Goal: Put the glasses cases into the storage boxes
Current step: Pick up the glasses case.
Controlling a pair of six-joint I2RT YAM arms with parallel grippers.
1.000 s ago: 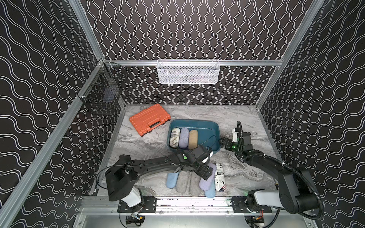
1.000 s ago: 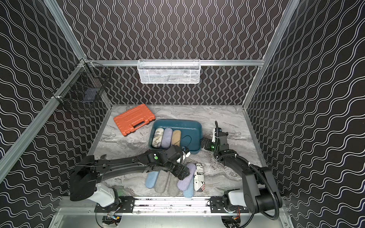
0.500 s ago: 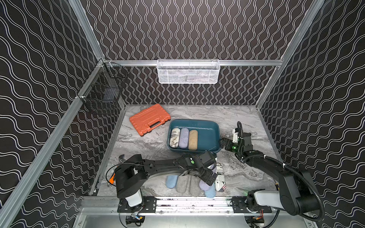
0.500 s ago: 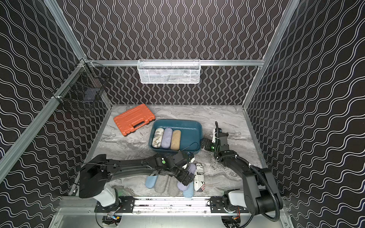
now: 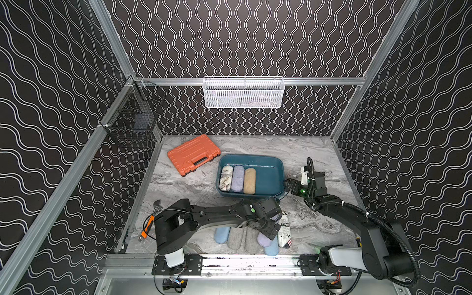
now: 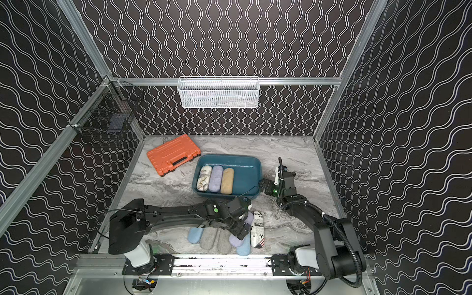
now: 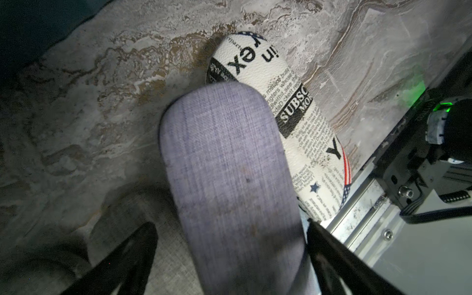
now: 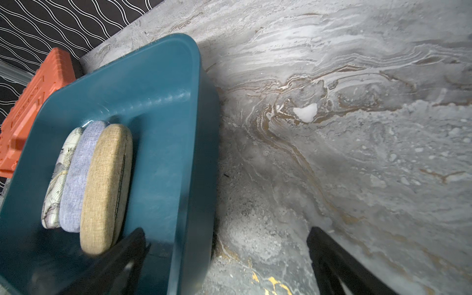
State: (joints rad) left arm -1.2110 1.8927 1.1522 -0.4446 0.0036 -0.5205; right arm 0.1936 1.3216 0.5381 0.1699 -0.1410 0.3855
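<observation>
The dark teal storage box (image 5: 268,176) (image 6: 245,176) holds a map-printed case (image 5: 226,178), a lavender one (image 5: 237,178) and a tan one (image 5: 249,180). Several more glasses cases lie in a pile by the front rail. My left gripper (image 5: 268,228) (image 7: 231,226) is open and straddles the pile's lavender case (image 7: 224,153), with a gap at one finger. A newspaper-printed case (image 7: 301,122) lies right beside it and a light blue one (image 7: 163,268) under it. My right gripper (image 5: 287,185) (image 8: 226,231) is open astride the box's right wall (image 8: 196,153).
An orange ribbed tool case (image 5: 193,154) lies left of the box. A white mesh basket (image 5: 244,92) hangs on the back wall and a black wire basket (image 5: 132,120) on the left wall. A small orange-handled tool (image 5: 146,228) lies front left.
My left gripper has come down over the lavender case in the pile. The right arm has stayed still at the box.
</observation>
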